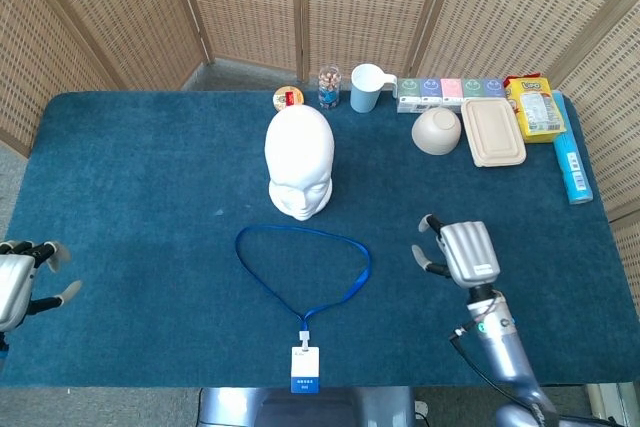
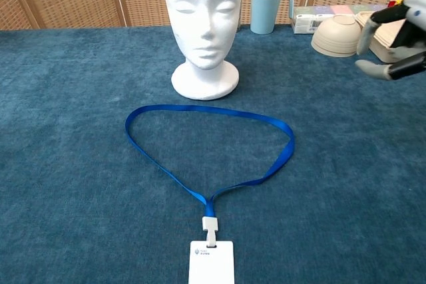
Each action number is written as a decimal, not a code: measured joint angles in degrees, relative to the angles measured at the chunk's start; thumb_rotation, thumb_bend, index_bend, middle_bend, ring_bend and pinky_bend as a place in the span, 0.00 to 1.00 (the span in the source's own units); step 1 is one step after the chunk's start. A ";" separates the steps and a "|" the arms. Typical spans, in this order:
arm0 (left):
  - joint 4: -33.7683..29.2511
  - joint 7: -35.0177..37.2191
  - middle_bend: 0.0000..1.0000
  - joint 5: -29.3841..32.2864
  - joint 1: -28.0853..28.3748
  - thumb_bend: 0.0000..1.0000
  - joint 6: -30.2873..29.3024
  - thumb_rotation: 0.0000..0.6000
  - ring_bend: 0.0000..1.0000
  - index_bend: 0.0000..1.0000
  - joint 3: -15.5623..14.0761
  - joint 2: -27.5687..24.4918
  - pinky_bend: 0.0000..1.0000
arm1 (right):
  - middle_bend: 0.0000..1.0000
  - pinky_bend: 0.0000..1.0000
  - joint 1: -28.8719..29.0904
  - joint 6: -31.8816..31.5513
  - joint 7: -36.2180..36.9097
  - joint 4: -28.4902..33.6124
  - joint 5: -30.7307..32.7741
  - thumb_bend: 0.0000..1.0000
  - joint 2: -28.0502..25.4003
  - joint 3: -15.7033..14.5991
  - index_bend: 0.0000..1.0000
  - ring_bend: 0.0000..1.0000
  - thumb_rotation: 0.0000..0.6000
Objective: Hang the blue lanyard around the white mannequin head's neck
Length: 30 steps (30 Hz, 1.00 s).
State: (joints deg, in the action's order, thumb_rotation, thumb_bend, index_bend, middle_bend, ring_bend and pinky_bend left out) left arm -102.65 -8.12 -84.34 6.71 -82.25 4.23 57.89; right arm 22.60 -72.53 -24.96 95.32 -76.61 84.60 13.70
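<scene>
The left hand (image 1: 20,282) is cut off by the picture edge in the head view, at the desk's (image 1: 140,197) left edge near the front corner; its visible fingers are spread and hold nothing. The chest view does not show it. The right hand (image 1: 462,252) hovers over the right front part of the desk, back upward, fingers apart, empty; the chest view catches only its fingertips (image 2: 393,68) at the right border.

The blue lanyard (image 1: 300,257) lies flat in an open loop near the front edge, centred, just in front of the white mannequin head (image 1: 299,160) and apart from it. Its white badge (image 1: 305,367) lies at the front edge; the blue strip and small mark on it are too small to read. In the chest view the badge is cut off at the bottom.

Along the back edge stand a small tin (image 1: 288,98), a jar (image 1: 329,86) of coloured bits, a pale blue mug (image 1: 367,87), a row of small boxes (image 1: 450,90) with unreadable faces, a bowl (image 1: 436,131) turned upside down, a lidded beige container (image 1: 493,131), a yellow packet (image 1: 535,105) whose print cannot be made out, and a blue tube (image 1: 571,165) by the right edge.
</scene>
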 measured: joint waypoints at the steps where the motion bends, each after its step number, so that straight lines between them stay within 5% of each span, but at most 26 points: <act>1: 0.13 0.04 0.57 0.15 0.26 0.20 0.27 0.78 0.47 0.48 0.14 0.02 0.36 | 1.00 1.00 0.58 0.18 -1.97 0.07 1.87 0.40 1.03 0.51 0.45 1.00 0.68; 10: 1.02 0.10 0.56 1.38 2.47 0.20 2.81 0.78 0.46 0.48 1.11 0.31 0.36 | 1.00 1.00 4.14 1.31 -10.08 0.22 12.13 0.40 7.42 2.75 0.47 1.00 0.68; 30: 2.88 -0.17 0.55 3.82 5.24 0.20 6.52 0.77 0.45 0.48 0.94 2.25 0.36 | 1.00 1.00 8.84 0.64 -15.14 -7.61 19.41 0.39 19.58 1.19 0.48 1.00 0.68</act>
State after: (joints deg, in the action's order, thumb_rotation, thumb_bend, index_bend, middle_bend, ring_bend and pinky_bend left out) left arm -99.77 -8.29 -80.52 11.95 -75.73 5.17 60.14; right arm 31.44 -71.89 -40.10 87.71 -57.20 104.18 14.88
